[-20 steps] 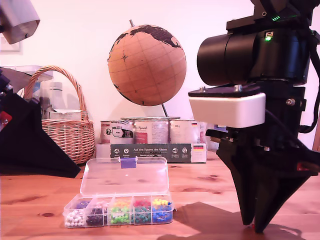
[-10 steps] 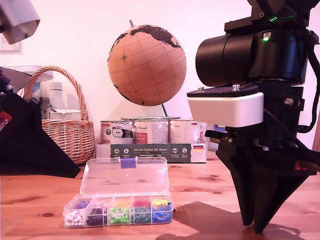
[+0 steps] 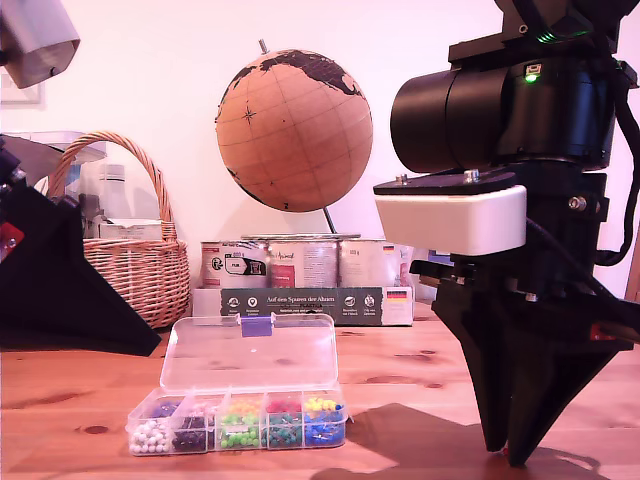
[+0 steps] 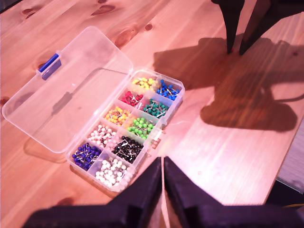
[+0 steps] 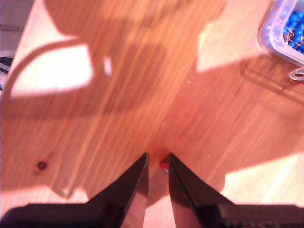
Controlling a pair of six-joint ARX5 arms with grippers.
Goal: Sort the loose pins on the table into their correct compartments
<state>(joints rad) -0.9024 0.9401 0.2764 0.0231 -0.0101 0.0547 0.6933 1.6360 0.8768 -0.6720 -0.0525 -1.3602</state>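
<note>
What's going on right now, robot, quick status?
My first gripper shut, empty. My second gripper narrowly open around tiny red ball-headed pin. Clear plastic compartment box open, nothing blocking it.

Red pin (image 5: 164, 166) on orange-brown table (image 5: 118, 95) (dark knots).

Compartments (image 3: 240, 420) sit on the counter (image 3: 80, 420), lower centre-left of the exterior view — lid (image 3: 250, 350) up behind, cans (image 3: 285, 262) and globe (image 3: 293, 130) farther back, basket (image 3: 135, 260) mid left. My second hand (image 3: 503, 452) is at lower right — pin (image 5: 164, 166) between its fingertips.
</note>
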